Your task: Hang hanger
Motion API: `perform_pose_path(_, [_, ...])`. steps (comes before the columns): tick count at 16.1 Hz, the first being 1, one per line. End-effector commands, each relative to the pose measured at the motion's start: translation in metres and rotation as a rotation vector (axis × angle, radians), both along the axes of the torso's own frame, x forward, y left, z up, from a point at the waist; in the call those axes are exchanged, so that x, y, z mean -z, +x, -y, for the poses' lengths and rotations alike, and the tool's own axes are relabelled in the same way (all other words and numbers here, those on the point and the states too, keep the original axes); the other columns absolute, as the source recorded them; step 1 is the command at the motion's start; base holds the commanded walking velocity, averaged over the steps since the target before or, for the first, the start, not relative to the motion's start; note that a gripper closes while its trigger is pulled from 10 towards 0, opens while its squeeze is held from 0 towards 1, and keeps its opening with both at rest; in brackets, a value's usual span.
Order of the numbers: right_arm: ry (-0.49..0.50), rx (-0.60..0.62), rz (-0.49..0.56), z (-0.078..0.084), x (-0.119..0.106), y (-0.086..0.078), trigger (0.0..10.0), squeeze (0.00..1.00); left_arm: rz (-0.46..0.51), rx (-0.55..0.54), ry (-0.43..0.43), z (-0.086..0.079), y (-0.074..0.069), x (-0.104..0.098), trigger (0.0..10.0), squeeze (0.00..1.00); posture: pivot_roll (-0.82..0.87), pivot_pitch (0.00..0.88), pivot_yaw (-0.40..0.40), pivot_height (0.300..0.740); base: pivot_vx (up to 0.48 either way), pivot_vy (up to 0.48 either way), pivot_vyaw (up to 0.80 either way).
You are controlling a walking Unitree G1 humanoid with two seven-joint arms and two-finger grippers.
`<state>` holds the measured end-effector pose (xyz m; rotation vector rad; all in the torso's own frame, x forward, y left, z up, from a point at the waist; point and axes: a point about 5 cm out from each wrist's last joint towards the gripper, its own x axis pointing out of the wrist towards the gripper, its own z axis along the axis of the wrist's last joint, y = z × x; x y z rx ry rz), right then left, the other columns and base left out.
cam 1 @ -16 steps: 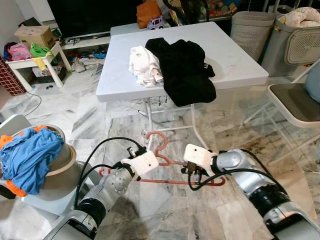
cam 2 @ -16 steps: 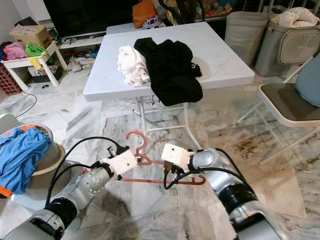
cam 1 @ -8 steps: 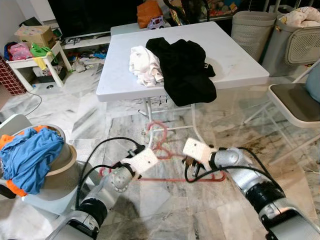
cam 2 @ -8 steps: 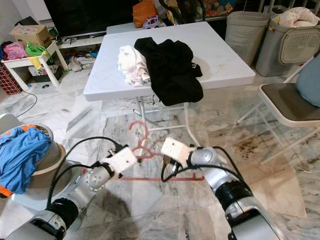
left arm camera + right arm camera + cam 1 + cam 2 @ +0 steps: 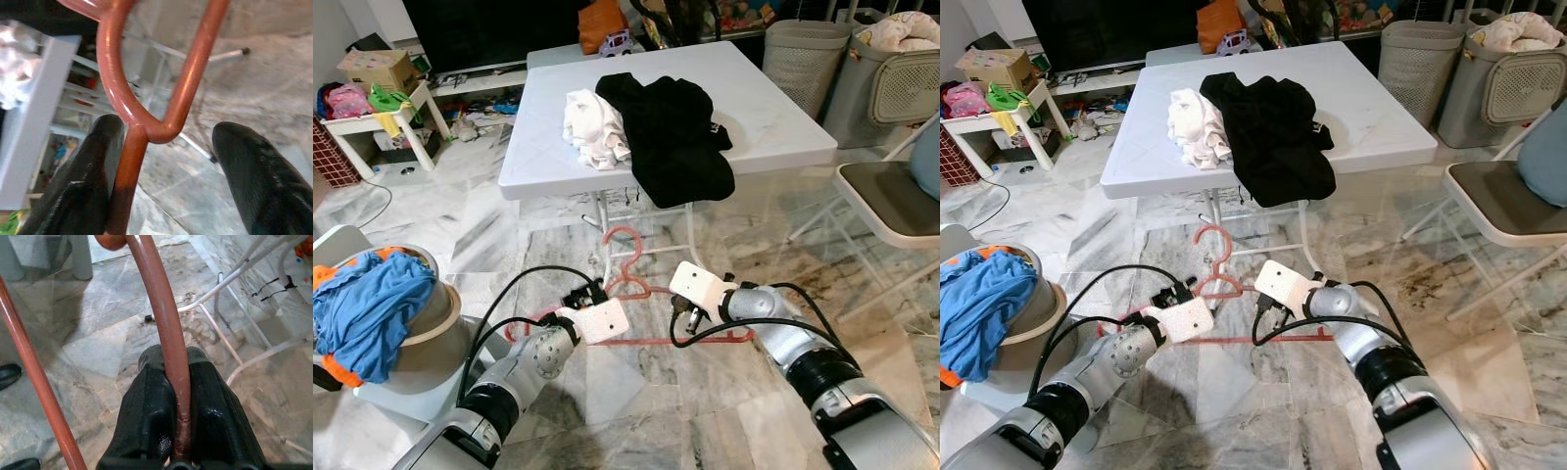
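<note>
Now | right gripper clamping pink hanger rod, lower centre | left gripper fingers spread wide, one touching hanger neck | hanger hovering over marble floor, centre | white table carrying black garment, upper centre

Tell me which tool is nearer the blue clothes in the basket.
Left. The left tool sits beside the blue clothes, while the right tool, gripping the hanger, lies farther across.
</note>
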<state>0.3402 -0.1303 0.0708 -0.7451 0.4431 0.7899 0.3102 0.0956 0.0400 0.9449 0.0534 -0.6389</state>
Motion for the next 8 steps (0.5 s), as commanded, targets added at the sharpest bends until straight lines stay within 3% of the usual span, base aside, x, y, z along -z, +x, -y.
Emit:
perform_pose_path(1, [0.076,0.076,0.121,-0.003,-0.030,0.020,0.0,0.00,0.048,0.060,-0.031,0.013,-0.007,-0.002,10.0,1.00,-0.09,0.000,0.084,0.740,0.000,0.000,0.00])
perform_pose_path(2, [0.068,0.099,0.128,-0.002,-0.028,0.020,0.0,0.00,0.135,0.041,-0.032,0.010,-0.004,-0.010,10.0,1.00,-0.09,0.000,0.084,0.740,0.000,0.000,0.00])
perform_pose_path(5, [0.053,0.130,0.140,0.003,-0.027,0.022,0.0,0.00,0.241,-0.048,-0.020,-0.006,0.002,-0.018,10.0,1.00,-0.09,0.000,0.083,0.740,0.000,0.000,0.00])
perform_pose_path(7, [0.053,0.151,0.146,0.005,-0.026,0.023,0.0,0.00,0.232,-0.080,-0.140,-0.007,0.001,-0.025,10.0,1.00,-0.09,0.000,0.084,0.740,0.000,0.000,0.00])
perform_pose_path(8, [0.068,0.206,0.139,0.009,-0.024,0.024,0.0,0.00,0.169,-0.108,-0.269,-0.005,-0.002,-0.026,10.0,1.00,-0.09,0.000,0.084,0.740,0.000,0.000,0.00])
